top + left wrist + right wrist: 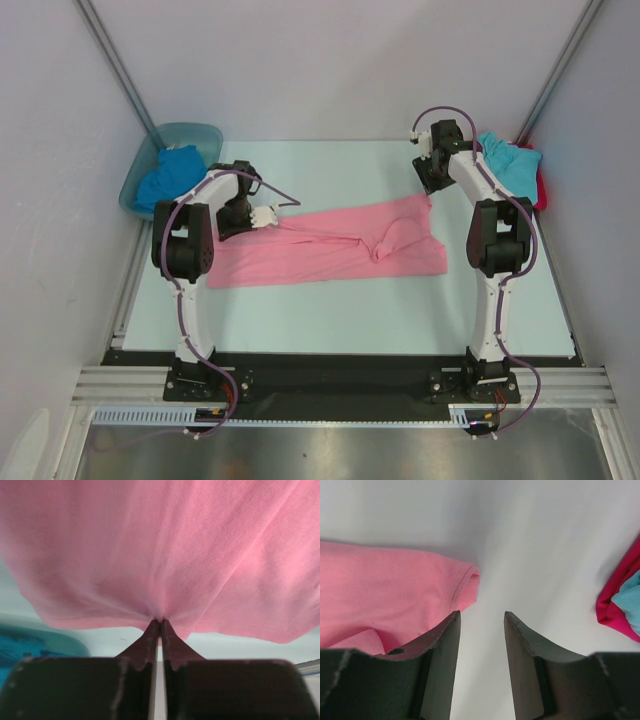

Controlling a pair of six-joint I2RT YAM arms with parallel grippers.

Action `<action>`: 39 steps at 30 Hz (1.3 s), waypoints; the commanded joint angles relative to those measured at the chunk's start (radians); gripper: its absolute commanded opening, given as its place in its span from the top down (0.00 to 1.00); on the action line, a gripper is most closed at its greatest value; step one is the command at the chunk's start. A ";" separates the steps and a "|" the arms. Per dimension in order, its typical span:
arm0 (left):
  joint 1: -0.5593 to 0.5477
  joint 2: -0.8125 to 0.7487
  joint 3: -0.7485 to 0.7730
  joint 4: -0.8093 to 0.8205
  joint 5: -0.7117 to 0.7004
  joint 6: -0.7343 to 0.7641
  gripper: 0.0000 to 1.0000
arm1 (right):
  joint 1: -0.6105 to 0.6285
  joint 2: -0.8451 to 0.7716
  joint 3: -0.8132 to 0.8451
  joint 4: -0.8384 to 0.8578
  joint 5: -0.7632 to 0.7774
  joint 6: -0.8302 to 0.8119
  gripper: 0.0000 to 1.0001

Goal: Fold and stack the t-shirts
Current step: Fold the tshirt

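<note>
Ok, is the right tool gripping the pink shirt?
No, the right tool stands open with only table showing in its gap, and the pink shirt lies off to one side.

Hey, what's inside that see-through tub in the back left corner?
A crumpled royal blue t-shirt lies in the tub. Whether anything lies beneath it cannot be seen; the cloth covers the bottom.

A: What's on the desk (330,305) in front of you?
B: Your pink t-shirt (330,255) lies spread across the middle, left to right, rumpled toward its right end. At the far left corner you'll see the tub (200,133). At the far right corner, the red t-shirt (541,190) lies under the turquoise t-shirt (505,158).
</note>
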 commanded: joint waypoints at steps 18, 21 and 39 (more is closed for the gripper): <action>-0.004 -0.124 0.007 -0.019 -0.013 0.007 0.99 | 0.003 -0.005 0.025 0.023 0.018 -0.014 0.54; -0.002 -0.146 0.013 -0.022 -0.016 0.013 1.00 | 0.003 -0.003 0.027 0.022 0.020 -0.016 0.54; -0.007 -0.227 -0.080 -0.136 0.018 0.081 1.00 | -0.016 -0.011 0.015 0.025 0.027 -0.026 0.54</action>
